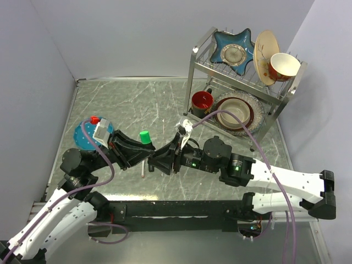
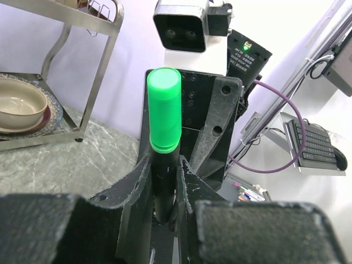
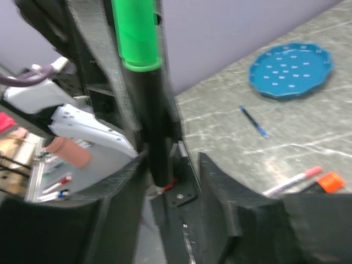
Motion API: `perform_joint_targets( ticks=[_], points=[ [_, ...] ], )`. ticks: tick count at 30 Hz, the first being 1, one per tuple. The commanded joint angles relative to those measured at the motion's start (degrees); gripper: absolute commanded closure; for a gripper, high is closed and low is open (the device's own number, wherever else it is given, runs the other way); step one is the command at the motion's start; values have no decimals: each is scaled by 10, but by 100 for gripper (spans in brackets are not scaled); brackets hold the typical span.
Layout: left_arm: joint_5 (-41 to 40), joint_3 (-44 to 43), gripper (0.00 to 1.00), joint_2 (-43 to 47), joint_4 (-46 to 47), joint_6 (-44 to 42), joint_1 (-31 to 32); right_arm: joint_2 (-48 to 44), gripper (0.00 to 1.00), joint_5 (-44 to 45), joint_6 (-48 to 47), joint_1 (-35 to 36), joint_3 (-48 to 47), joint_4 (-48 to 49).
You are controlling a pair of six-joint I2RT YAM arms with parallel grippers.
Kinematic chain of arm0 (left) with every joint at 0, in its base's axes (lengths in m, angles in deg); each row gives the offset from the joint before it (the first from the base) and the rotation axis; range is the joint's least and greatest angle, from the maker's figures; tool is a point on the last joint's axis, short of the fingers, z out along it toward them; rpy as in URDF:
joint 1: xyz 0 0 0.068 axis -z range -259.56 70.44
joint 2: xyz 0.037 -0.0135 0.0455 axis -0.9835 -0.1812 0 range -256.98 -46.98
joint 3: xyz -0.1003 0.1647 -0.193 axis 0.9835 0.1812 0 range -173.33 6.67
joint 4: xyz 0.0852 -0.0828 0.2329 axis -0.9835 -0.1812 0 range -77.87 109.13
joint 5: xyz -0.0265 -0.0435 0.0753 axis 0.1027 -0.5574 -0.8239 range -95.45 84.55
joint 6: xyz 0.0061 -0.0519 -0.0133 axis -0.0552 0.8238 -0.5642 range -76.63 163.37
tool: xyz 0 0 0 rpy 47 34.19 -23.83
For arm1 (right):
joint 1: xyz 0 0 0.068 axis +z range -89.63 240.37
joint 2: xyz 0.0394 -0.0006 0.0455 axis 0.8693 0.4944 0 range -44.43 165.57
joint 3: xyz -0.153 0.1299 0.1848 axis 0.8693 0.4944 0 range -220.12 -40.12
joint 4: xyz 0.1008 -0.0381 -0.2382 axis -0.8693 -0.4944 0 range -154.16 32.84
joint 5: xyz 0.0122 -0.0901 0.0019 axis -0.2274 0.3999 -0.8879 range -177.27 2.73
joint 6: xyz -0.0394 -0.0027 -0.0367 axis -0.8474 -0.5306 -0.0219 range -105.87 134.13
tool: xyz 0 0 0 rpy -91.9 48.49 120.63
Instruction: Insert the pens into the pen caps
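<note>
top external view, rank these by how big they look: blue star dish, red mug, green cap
1. blue star dish
2. red mug
3. green cap, smallest even though it is raised off the table, nearer the camera

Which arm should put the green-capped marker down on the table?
Likely the left. The left gripper is shut on the green-capped marker, holding it upright; the right gripper only has open jaws around it.
</note>
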Motion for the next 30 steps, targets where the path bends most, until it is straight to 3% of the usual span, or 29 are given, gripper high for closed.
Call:
perform_joint_targets(
  ticks=[1,4,5,7,11,14,17,30],
  points=[
    [17,9,99,4,47,20,-2,21,58,-9,13,-4,-34,43],
    [20,13,99,-1,57,23,-2,36,79,-5,17,-9,-44,38],
    [21,12,99,-2,57,24,-1,37,96,-6,20,-14,-45,39],
    [22,6,96,-5,47,18,-1,32,100,-16,27,-19,-34,57],
    [-9,-19,34,4,-29,-30,-2,12,100,-39,47,-33,-1,93],
    [-36,-47,17,12,-85,-60,-2,7,100,-76,49,-45,10,95],
    [-39,-74,10,0,-102,-81,-2,10,100,-121,37,-47,11,91],
    [-38,-161,16,-55,-154,-135,-2,4,100,-220,26,-47,12,87]
  ],
)
